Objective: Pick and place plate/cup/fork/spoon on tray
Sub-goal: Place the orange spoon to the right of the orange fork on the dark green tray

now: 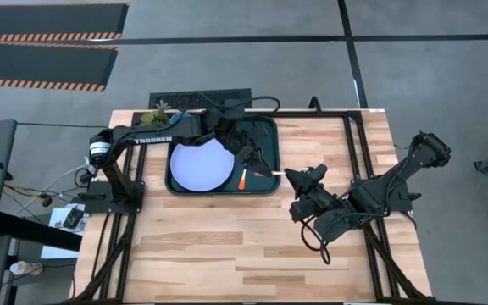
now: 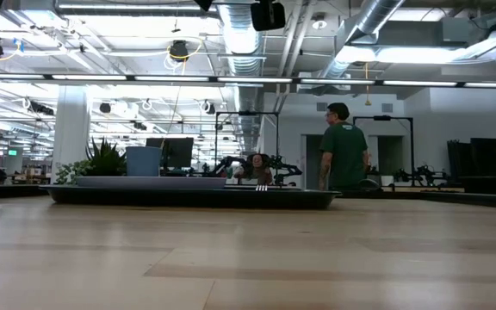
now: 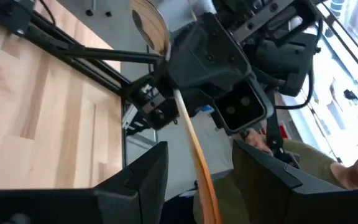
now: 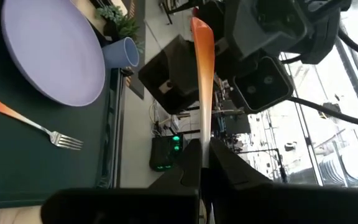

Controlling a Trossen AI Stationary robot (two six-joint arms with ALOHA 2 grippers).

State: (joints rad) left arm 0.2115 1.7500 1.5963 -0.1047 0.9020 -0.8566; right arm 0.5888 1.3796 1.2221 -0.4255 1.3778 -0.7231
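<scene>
- Green tray [image 1: 265, 188] sits at the far side of the table, with the plate [image 1: 200, 165], the cup [image 4: 122, 51] and the fork [image 4: 36, 126] on it.
- Right gripper [image 4: 201, 152] is squeezed shut on the spoon [image 4: 202, 59], by its metal part near the bowl.
- Left gripper [image 3: 197, 163] is over the tray, fingers apart around the handle; it may not be touching.

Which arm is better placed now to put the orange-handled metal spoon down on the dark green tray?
Probably the left, which is over the tray. The right gripper is shut on the silver orange-handled spoon, at the dark green rectangular tray's right rim. The left gripper is open around the handle, not gripping.
</scene>
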